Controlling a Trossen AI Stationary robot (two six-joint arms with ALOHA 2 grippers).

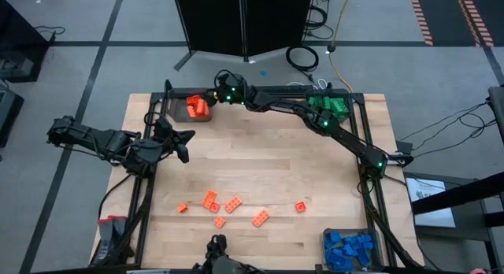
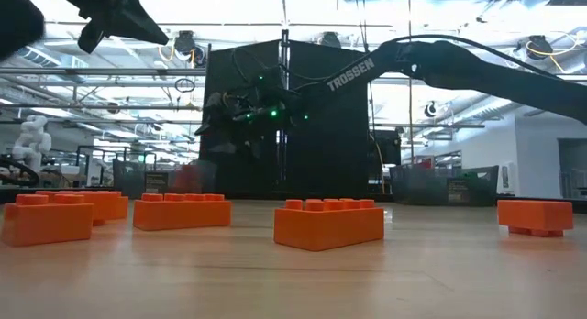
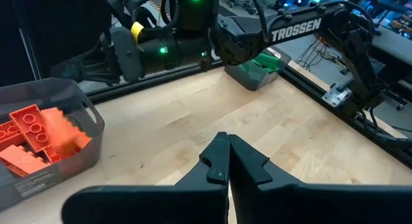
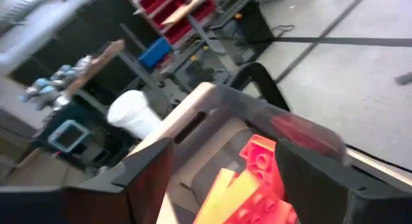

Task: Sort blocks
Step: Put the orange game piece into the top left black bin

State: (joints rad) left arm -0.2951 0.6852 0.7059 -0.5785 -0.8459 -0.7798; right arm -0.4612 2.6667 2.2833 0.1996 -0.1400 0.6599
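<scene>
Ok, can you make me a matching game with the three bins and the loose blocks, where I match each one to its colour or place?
Things:
1. bin at the far left corner
2. bin at the far right
3. bin at the near right corner
4. loose blocks

Matches:
A. holds blue blocks
B. lying on the bare table, all orange
C. holds green blocks
D. holds orange blocks, with the right gripper beside it

Pairs: 1-D, 2-C, 3-A, 4-B
</scene>
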